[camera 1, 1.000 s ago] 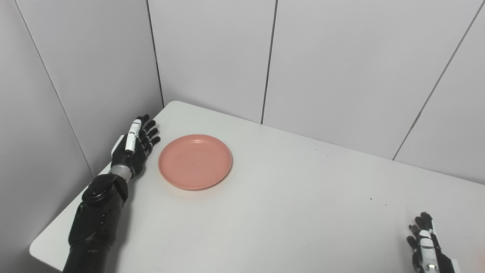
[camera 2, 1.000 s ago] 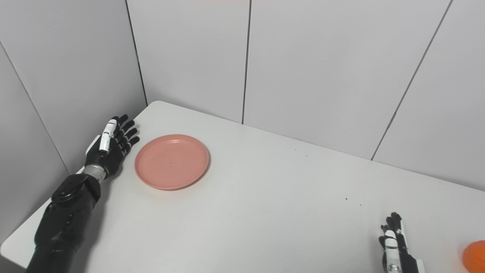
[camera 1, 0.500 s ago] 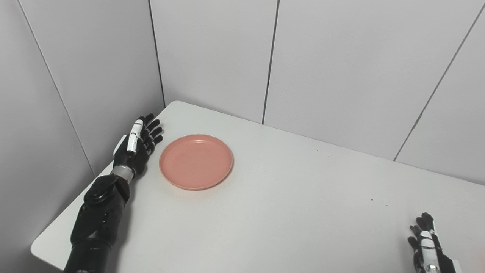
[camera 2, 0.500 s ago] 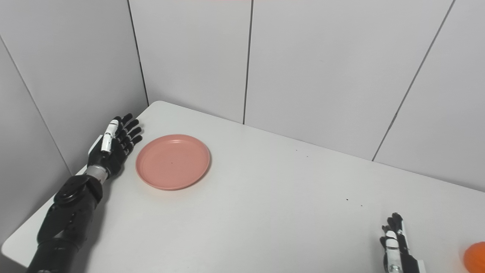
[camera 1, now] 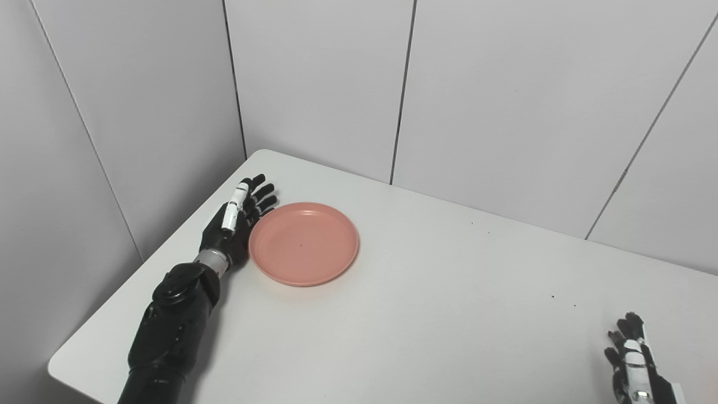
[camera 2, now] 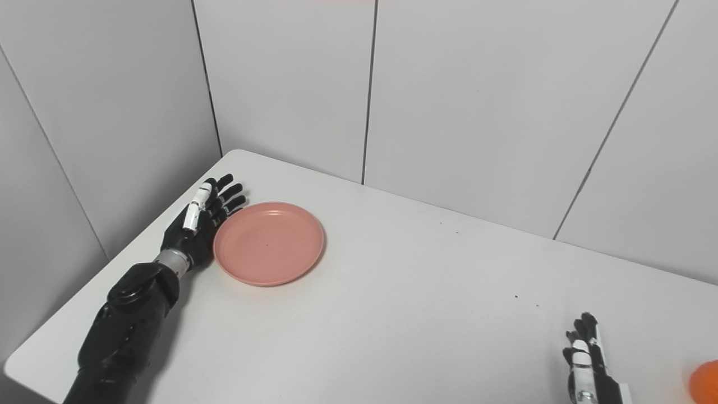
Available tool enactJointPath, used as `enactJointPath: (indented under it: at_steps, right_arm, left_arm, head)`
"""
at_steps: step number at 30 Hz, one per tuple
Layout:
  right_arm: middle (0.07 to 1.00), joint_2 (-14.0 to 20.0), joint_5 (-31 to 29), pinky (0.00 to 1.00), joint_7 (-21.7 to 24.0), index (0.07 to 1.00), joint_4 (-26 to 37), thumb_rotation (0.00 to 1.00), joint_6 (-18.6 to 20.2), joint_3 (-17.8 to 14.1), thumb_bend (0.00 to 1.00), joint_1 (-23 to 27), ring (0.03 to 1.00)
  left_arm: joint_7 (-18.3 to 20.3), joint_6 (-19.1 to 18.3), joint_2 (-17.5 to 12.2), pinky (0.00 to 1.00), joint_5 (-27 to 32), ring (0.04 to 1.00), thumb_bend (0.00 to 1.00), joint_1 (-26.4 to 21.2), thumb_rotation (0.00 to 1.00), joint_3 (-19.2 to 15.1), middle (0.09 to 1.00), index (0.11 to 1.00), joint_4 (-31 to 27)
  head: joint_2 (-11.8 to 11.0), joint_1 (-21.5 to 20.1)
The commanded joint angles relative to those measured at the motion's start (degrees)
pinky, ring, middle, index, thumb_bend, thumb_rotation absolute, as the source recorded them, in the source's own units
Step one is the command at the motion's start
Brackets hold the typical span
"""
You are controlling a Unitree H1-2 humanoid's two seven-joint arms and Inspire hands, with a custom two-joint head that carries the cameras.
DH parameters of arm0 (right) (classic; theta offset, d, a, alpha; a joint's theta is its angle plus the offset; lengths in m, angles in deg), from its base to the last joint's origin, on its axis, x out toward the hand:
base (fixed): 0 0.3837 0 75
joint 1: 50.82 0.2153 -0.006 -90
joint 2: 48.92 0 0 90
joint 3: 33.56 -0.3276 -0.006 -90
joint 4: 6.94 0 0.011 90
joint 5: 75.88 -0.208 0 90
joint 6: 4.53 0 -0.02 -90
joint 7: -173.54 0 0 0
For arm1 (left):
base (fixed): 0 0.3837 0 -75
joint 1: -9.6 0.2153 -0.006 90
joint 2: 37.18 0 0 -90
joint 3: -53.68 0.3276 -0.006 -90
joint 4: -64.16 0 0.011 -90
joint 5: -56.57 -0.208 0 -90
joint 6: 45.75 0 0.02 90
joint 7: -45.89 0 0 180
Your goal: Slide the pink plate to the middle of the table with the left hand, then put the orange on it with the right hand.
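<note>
At the lower right edge of the frame, I am seeing my right hand (camera 2: 586, 359) standing edge-up on the white table (camera 1: 449, 314), its fingers extended upward and lying close to one another, holding nothing. Only part of this hand is showing above the bottom edge. Just to its right, in the right eye view alone, the orange (camera 2: 705, 381) is sitting at the lower right corner, partly cut off by the frame edge and apart from the hand.

At the lower left, my left arm is reaching diagonally up the frame along the table's left edge. My left hand (camera 1: 235, 227) is standing on its side in the centre-left of the frame, palm turned toward the pink plate (camera 1: 303, 243), with the fingers (camera 1: 262, 196) straight and slightly fanned, gripping nothing. The palm is lying against the plate's left rim, or so close that I cannot tell contact from a narrow gap. The plate is lying flat and holding nothing, left of the table's middle and well apart from the orange.

Beyond the table, grey wall panels (camera 1: 505, 101) are filling the upper frame.
</note>
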Motion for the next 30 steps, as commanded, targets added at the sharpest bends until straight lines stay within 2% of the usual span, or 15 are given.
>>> enactJointPath:
  at_steps: [1,12,17,26,30]
  right_arm:
    - [1.0,0.0,-0.3,1.0,0.02,1.0,2.0,1.0,-0.59,-0.31,0.02,1.19,1.0]
    - [1.0,-0.43,0.68,1.0,-0.79,1.0,2.56,1.0,0.83,-0.18,0.04,1.21,1.0]
    - [1.0,-0.49,1.33,1.0,-1.08,1.0,2.23,1.0,0.17,-0.02,0.04,1.24,1.0]
    - [1.0,-0.48,0.9,1.0,-0.92,1.0,1.09,1.0,-0.8,-0.01,0.05,1.44,1.0]
    - [1.0,-0.61,0.46,1.0,-0.76,1.0,0.28,1.0,-1.69,-0.04,0.07,1.58,1.0]
  left_arm:
    - [0.55,-2.33,0.11,0.93,0.65,0.934,0.32,-0.63,1.0,1.06,0.936,0.925,-1.54]
    - [0.82,-4.51,1.51,0.92,0.28,0.927,0.32,-1.06,1.0,3.47,0.926,0.91,-3.6]
    - [1.79,-4.01,2.2,0.93,0.07,0.935,0.32,-1.43,1.0,4.75,0.934,0.92,-3.24]
    - [0.78,-5.81,4.13,0.91,0.09,0.91,0.32,-2.29,1.0,6.45,0.91,0.899,-3.89]
    - [0.24,-6.92,5.63,0.9,-1.26,0.91,0.32,-3.37,1.0,8.63,0.913,0.896,-3.57]
  head:
    - [0.31,-0.13]
    - [1.09,-0.87]
    - [1.6,-1.55]
    - [2.41,-2.77]
    - [2.92,-3.66]
